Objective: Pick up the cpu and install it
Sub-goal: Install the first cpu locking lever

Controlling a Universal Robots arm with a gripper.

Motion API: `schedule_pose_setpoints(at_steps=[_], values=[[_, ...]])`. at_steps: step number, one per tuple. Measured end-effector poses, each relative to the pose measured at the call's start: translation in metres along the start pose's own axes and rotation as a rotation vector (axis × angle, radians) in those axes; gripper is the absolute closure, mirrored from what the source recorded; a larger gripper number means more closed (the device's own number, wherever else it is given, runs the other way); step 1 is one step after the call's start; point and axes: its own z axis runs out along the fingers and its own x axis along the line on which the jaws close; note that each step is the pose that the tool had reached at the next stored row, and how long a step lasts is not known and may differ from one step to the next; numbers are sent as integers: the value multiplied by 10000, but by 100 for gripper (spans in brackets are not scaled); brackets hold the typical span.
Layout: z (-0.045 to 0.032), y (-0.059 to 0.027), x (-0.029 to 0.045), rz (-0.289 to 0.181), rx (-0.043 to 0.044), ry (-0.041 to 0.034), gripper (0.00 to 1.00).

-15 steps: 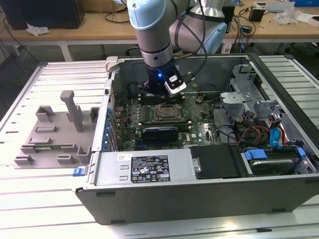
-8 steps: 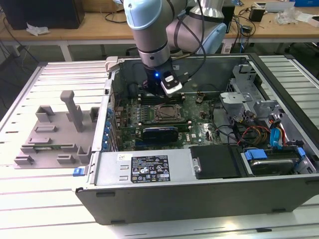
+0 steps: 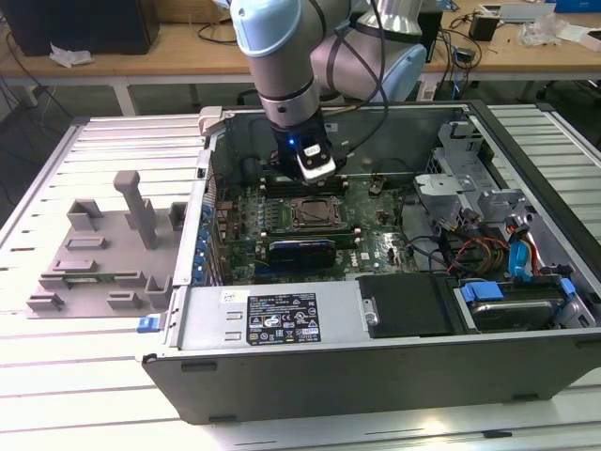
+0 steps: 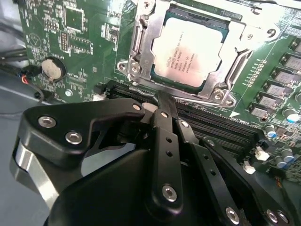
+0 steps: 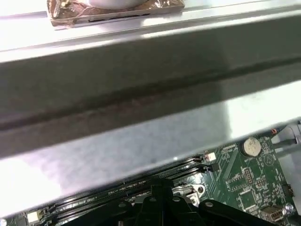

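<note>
The cpu (image 4: 188,52), a flat square chip with a silver-grey metal top, lies inside the metal socket frame (image 4: 141,52) on the green motherboard (image 4: 84,47). My gripper (image 4: 162,99) hovers just beside that frame, over the black memory slots (image 4: 221,122), with its black fingers (image 4: 165,123) pressed together and nothing between them. In the exterior view the gripper (image 3: 315,175) hangs inside the open computer case, just above the socket (image 3: 315,214). The first wrist view has the closed fingertips (image 5: 162,190) against the memory slots, below the case wall.
A grey plastic tray (image 3: 99,254) with upright blocks stands on the exterior view's left. The case holds a power supply (image 3: 282,319) in front, a drive cage (image 3: 465,178) and cables (image 3: 488,249) on the right. The case wall (image 5: 141,94) looms close. A coin battery (image 4: 52,68) sits nearby.
</note>
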Motion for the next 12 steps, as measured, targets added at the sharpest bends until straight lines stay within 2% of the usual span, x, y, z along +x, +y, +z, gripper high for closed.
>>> schedule_pose_setpoints(at_steps=[1,4,6,8,12], values=[[2,-1,1,129,26,-26,89],[3,0,2,162,32,-33,89],[1,24,34,240,45,-49,89],[3,29,45,568,107,-115,89],[8,30,52,884,169,-178,89]])
